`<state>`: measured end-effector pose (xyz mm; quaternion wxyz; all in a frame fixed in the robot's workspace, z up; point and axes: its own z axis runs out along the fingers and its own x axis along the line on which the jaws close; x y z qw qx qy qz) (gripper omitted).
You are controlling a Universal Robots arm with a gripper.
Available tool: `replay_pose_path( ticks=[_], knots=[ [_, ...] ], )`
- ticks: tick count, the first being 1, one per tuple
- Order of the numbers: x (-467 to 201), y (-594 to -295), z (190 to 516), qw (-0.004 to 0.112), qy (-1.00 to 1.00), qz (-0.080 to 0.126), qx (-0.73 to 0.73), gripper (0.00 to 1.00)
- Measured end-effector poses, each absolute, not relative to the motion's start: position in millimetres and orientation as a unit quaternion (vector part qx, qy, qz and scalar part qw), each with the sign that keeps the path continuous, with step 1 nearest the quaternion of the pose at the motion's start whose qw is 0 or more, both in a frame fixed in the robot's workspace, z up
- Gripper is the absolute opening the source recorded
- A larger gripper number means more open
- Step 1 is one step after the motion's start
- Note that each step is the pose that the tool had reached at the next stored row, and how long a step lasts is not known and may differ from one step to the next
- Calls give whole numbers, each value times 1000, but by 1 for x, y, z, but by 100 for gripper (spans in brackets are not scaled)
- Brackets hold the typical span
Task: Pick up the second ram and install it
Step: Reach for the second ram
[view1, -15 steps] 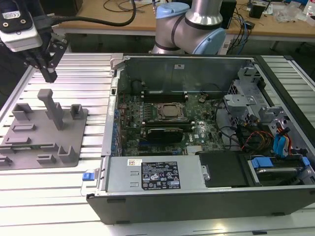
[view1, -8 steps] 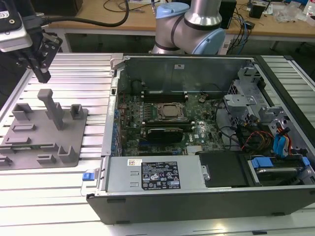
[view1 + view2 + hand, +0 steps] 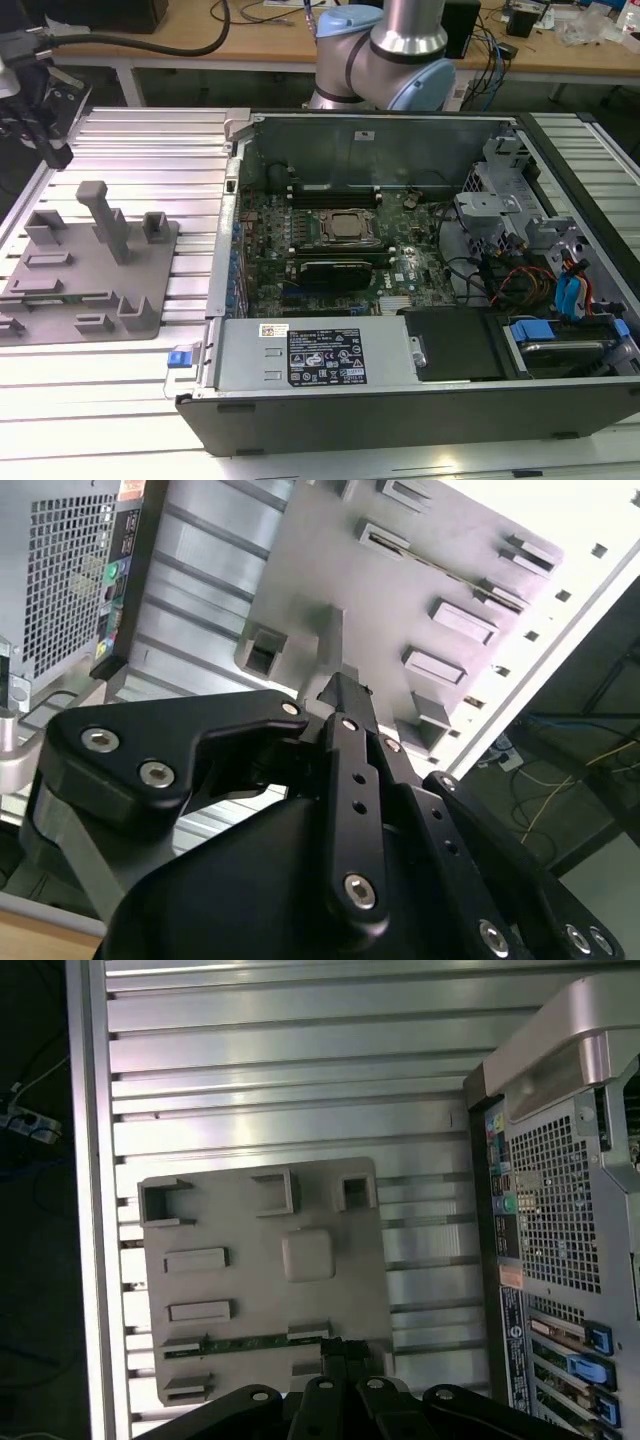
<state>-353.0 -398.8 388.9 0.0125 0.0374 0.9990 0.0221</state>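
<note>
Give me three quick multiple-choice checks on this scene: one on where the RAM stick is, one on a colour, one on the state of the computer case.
1. Where does the green RAM stick lie?
A. on the holder tray
B. on the floor
C. on a chair

2. What colour is the holder tray?
A. red
B. grey
C. yellow

3. How does the computer case stand?
A. fully closed
B. wrapped in plastic
C. lying open, with the motherboard exposed

Answers:
1. A: in the first wrist view, the stick rests on the tray between its raised holders.
2. B: the tray is plain grey in the exterior view and in both wrist views.
3. C: the exterior view looks straight into the case at the board and cables.
</note>
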Motion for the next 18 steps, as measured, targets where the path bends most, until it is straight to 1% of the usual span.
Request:
replay_pose_path(
  ticks=[13,18],
  knots=[
    [-388,-399,385,12,999,22,37,8],
    [-396,-403,377,12,999,22,37,8]
  ],
)
